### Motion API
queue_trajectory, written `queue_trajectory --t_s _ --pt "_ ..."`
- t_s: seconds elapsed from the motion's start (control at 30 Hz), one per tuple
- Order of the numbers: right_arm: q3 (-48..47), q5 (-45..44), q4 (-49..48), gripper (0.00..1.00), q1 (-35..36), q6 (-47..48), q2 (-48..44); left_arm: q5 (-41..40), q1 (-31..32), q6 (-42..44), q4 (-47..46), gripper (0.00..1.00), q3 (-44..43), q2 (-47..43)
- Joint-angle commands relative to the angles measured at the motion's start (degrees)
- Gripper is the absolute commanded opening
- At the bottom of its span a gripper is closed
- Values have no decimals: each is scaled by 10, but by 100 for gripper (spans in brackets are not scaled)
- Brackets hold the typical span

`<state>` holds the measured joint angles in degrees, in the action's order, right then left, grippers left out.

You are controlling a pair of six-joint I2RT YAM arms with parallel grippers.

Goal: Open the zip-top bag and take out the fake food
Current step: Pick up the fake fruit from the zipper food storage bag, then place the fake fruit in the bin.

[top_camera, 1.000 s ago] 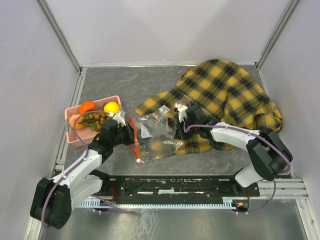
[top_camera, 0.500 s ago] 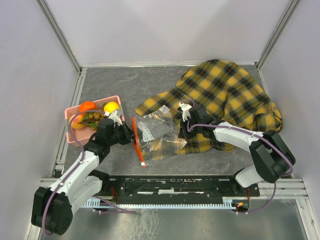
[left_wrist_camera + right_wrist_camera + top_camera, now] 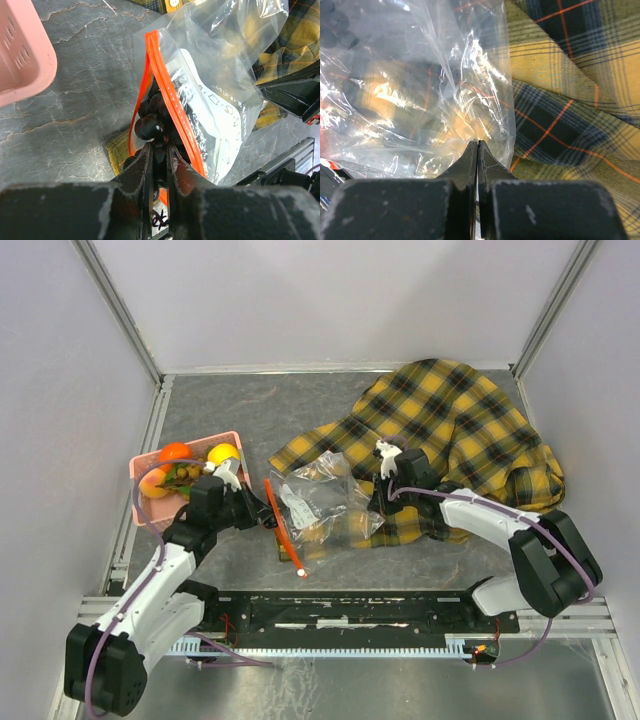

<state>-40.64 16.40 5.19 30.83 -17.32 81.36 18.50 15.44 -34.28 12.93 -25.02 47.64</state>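
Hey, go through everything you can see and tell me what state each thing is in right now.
zip-top bag, zip mouth open, lying partly on the cloth.
dark berries, in the bag's open mouth, gripped.
left pincer, shut on the dark berries.
right pincer, shut on the bag's clear plastic.
pink basket, upright, holding fruit.
plaid cloth, crumpled.

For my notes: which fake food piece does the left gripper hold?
The dark berries, at the bag's mouth; the orange fruit and yellow fruit lie in the pink basket.
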Motion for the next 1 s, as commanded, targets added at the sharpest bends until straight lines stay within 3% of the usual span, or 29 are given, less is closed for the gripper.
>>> queue_trajectory --t_s 0.0,0.6,0.97 --pt "11 -3 -42 2 -18 -20 -35 0 -6 30 -4 3 -32 -13" --pt "35 9 -67 2 -54 -44 -59 -11 -15 43 45 3 -65 -48" --pt "39 6 -66 2 -61 -46 -64 -61 -27 76 102 3 -112 -64"
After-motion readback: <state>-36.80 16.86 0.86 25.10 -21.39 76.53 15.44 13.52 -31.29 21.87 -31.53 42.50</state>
